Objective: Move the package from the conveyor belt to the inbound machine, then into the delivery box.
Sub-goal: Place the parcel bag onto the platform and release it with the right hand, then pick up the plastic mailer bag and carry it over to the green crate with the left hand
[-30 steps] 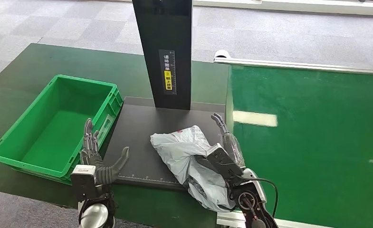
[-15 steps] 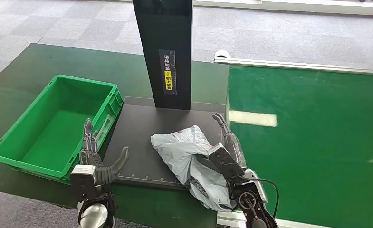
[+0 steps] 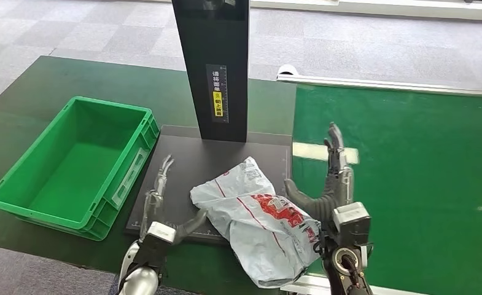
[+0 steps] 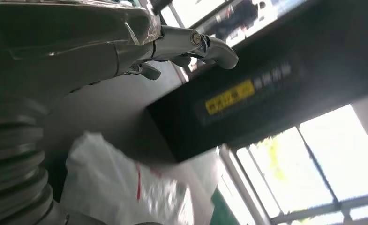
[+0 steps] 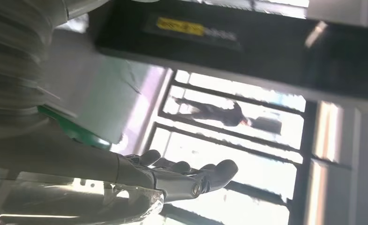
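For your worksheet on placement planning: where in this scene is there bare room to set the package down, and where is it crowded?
The green bin holds nothing. The conveyor belt is bare beyond the right hand. The black platform is bare between the bin, the post and the left hand; its front is crowded by the package.

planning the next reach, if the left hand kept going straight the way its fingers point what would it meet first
Probably the black upright column of the inbound machine: the left hand points up the flat black platform, left of the grey plastic package. Depth is unclear.

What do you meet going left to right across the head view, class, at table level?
Green bin → left hand → package → right hand → conveyor belt.
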